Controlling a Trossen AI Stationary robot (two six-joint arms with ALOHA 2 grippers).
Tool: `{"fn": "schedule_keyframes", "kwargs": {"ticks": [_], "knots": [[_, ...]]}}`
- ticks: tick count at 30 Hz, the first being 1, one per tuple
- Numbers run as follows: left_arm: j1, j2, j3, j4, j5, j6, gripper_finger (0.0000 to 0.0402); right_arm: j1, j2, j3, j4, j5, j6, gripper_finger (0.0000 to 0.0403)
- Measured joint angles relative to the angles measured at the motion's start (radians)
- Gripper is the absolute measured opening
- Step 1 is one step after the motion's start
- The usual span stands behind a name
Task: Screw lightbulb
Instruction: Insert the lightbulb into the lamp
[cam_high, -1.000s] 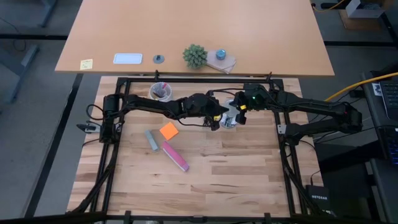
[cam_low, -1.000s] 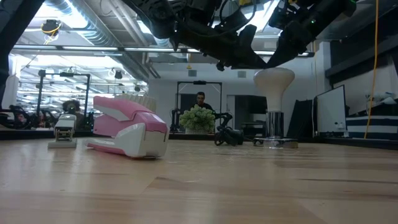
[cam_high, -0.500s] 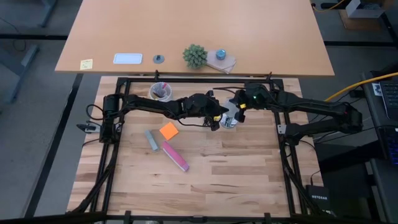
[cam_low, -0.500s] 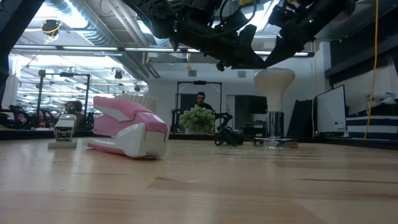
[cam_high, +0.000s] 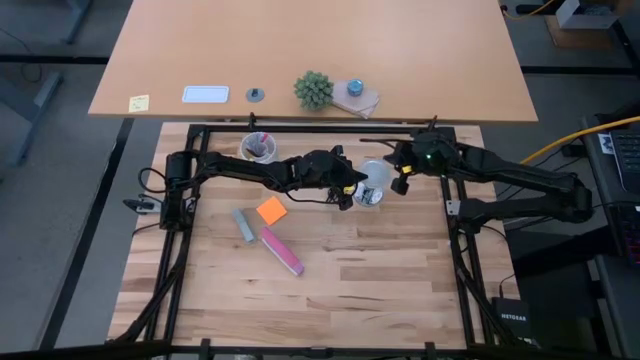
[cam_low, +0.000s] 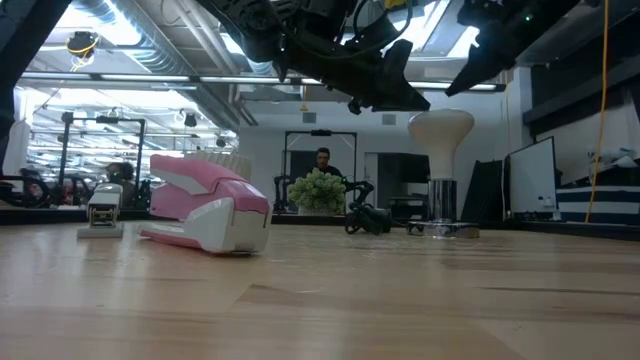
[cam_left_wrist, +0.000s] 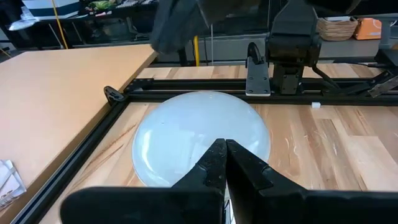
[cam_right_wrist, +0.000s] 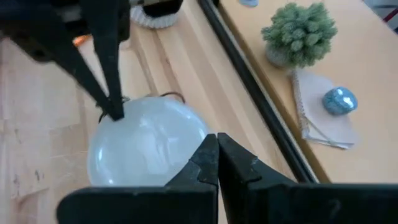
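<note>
The small white frosted lightbulb (cam_high: 375, 178) stands upright near the back middle of the pale wooden plank table (cam_high: 380, 270), its round top up and its narrow neck set in a shiny metal socket (cam_low: 442, 228). The left pincer (cam_high: 352, 194), clenched on nothing, hangs just beside the bulb's dome; whether its tips touch the glass is hard to tell. The right pincer (cam_high: 398, 180), also clenched and empty, hovers just beside the bulb on its other side, apart from it. A pink and white stapler (cam_low: 208, 208) lies well apart toward the table's front.
</note>
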Motion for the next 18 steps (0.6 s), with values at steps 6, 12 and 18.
{"fn": "schedule_keyframes", "kwargs": {"ticks": [6, 12, 18], "knots": [[0.0, 0.0, 0.0, 0.0, 0.0, 0.0, 0.0, 0.0, 0.008, -0.052, -0.002, -0.02, 0.001, 0.0002], [0.0, 0.0, 0.0, 0.0, 0.0, 0.0, 0.0, 0.0, 0.007, -0.079, 0.005, -0.019, 0.001, 0.0002], [0.0, 0.0, 0.0, 0.0, 0.0, 0.0, 0.0, 0.0, 0.007, -0.079, 0.006, -0.027, 0.004, 0.0002]]}}
